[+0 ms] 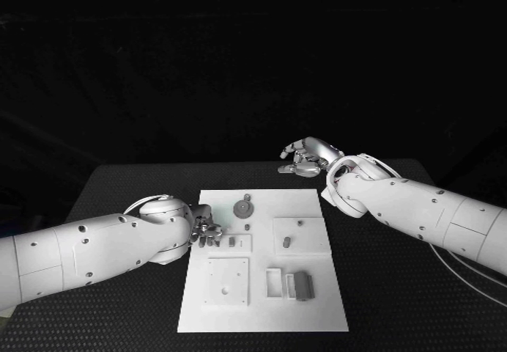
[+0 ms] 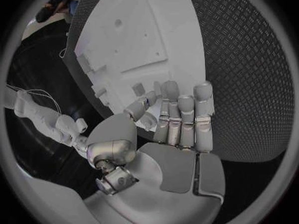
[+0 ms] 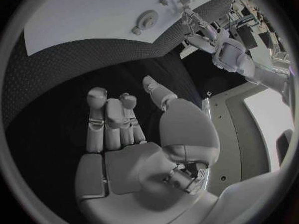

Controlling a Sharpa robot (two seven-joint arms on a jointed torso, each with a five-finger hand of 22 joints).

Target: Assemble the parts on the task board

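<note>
The white task board (image 1: pixel 264 308) lies mid-table and carries small grey parts. A round toothed part (image 1: pixel 245 210) sits near its far edge, a short peg (image 1: pixel 246 226) just behind it, another part (image 1: pixel 286 240) on a raised square, and a dark block (image 1: pixel 304 286) beside a white frame (image 1: pixel 275 282). My left hand (image 1: pixel 207 232) rests at the board's left edge, fingers (image 2: pixel 182 115) straight and side by side, holding nothing. My right hand (image 1: pixel 305 158) hovers over the black table past the board's far right corner, its palm (image 3: pixel 134 167) empty. The round part (image 3: pixel 147 20) lies to the left of it and nearer me.
A square plate with a hole (image 1: pixel 228 281) is set in the board's near left. Black textured table (image 1: pixel 401 293) surrounds the board on all sides, with broad room on the right. My left forearm (image 1: pixel 85 249) lies over the table's left side.
</note>
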